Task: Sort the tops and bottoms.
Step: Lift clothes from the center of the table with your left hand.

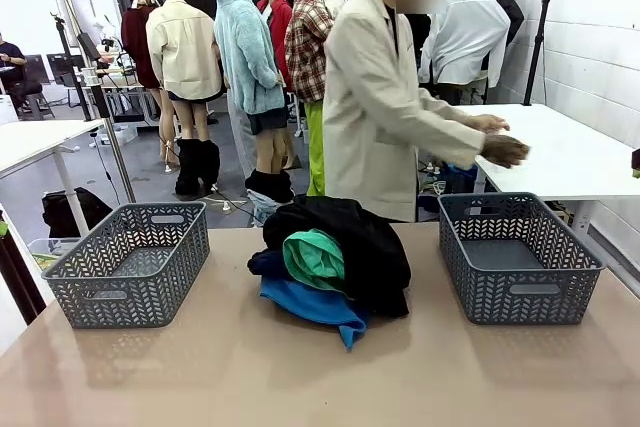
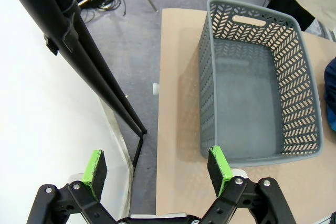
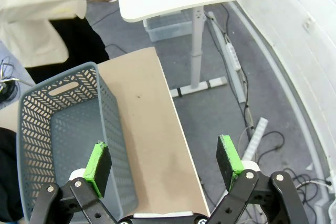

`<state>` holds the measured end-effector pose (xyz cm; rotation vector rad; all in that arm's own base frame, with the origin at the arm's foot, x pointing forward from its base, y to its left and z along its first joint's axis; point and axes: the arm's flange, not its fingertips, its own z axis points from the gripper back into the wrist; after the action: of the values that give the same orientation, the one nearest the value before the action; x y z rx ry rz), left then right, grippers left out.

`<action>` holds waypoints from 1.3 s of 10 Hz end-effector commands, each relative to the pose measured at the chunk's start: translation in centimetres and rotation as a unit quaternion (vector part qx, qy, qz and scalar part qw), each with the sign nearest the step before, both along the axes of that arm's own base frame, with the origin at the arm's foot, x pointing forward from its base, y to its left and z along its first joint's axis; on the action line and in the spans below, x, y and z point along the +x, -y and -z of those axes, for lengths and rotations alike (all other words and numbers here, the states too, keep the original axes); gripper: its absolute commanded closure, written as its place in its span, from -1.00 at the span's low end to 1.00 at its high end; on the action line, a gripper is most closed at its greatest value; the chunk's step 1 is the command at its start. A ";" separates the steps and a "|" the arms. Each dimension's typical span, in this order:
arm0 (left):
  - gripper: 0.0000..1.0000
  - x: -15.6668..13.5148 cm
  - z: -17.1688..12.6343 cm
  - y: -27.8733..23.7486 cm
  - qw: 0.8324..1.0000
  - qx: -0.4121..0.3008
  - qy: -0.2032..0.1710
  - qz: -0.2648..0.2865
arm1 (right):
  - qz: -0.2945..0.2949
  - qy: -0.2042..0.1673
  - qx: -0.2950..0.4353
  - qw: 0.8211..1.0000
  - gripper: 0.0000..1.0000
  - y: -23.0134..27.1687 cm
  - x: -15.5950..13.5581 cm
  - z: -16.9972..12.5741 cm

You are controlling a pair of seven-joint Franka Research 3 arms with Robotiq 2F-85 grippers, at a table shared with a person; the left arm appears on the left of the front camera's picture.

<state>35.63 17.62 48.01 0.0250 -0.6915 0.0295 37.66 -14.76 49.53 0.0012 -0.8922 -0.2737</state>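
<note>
On the middle of the tan table (image 1: 200, 367), between two gray baskets, four clothes lay in one heap. The black garment (image 1: 375, 247) was the biggest and lay on top and to the right. The green garment (image 1: 315, 259) was tucked against its left side. The navy garment (image 1: 266, 265) peeked out at the left of the heap. The bright blue garment (image 1: 312, 305) lay at the bottom, on the near side. The left basket (image 1: 130, 267) and the right basket (image 1: 520, 262) stood apart from the heap. The left gripper (image 2: 157, 167) hung above the table's left edge, near the left basket, with its jaws spread wide. The right gripper (image 3: 164, 160) hung above the table's right edge, just beside the right basket, and its jaws were spread wide too. At the far side, a person (image 1: 375, 107) in a beige coat held both hands (image 1: 497, 142) over a white table (image 1: 580, 162) on the right.
</note>
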 end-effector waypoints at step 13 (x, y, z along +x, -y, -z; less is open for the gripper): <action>-1.00 -0.2 0.0 -0.2 1.000 0.002 0.001 -0.002 | 0.001 -0.003 0.004 1.000 -1.00 -0.1 -0.1 0.0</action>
<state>35.63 17.62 48.01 0.0251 -0.6915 0.0295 37.66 -14.76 49.53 0.0012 -0.8922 -0.2737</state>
